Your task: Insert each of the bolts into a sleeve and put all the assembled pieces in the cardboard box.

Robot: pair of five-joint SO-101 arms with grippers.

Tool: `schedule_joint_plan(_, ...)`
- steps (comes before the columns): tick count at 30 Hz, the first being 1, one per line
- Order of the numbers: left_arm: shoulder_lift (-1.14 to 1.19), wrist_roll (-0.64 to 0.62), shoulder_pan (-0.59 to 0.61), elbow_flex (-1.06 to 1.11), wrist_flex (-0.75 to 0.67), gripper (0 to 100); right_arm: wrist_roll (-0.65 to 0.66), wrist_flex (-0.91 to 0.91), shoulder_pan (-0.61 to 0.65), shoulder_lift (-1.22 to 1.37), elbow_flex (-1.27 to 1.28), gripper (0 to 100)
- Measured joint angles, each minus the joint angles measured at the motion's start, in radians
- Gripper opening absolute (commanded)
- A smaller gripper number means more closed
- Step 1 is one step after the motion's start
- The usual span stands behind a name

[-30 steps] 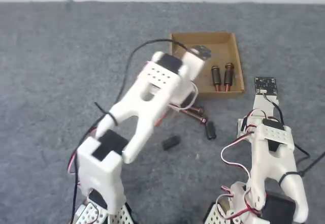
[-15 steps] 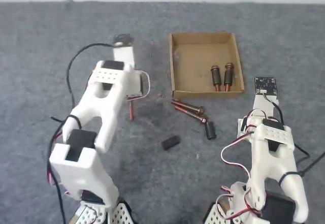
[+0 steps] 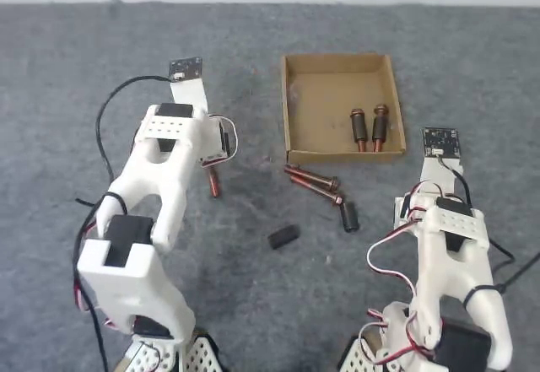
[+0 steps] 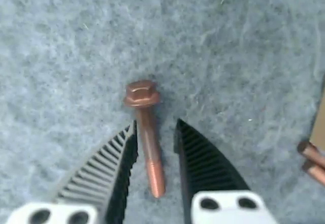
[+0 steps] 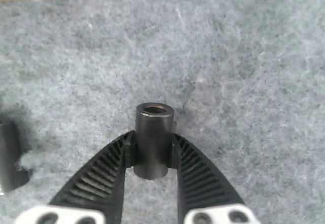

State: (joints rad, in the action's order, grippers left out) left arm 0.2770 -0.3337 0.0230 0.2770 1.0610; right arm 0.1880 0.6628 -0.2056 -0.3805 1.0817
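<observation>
1. Straddling a bolt (image 4: pixel 142 93) at its shank, the left tool (image 4: pixel 156 124) is part open. The hexagonal head stands out past the fingertips, and the threaded end points back toward the wrist.
2. In the high view this bolt (image 3: pixel 213 182) lies well off the left wall of the cardboard box (image 3: pixel 287 110), on the grey worktop (image 3: pixel 84 68).
3. The right tool (image 5: pixel 152 134) is clenched on a black sleeve (image 5: pixel 155 117). The sleeve's long axis runs along the fingers, with the open bore facing away from the wrist. Its arm stands off the box's near right corner.
4. Governing relation, as a judgement: bolt and sleeve are well apart, on opposite sides of the box. Mating them calls for the threaded end, not the head, to be brought in line with the bore.
5. Two loose bolts (image 3: pixel 312 178) lie just in front of the box's near wall, with two loose sleeves (image 3: pixel 348 214) a little farther from it. Two assembled pieces (image 3: pixel 360 127) lie inside, near the box's right wall.
6. Change: a second ago the left arm reached over the box's near left corner. It has since swung away to the box's left side, where the bolt lies. The right arm and the loose parts have not shifted.
</observation>
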Motion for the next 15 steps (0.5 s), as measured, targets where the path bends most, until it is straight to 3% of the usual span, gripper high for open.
schedule_joint_plan(15, 0.095, -0.083, 0.023, -0.052, -0.008, 8, 0.002, 0.0, 0.0, 0.0, 0.0, 0.7)
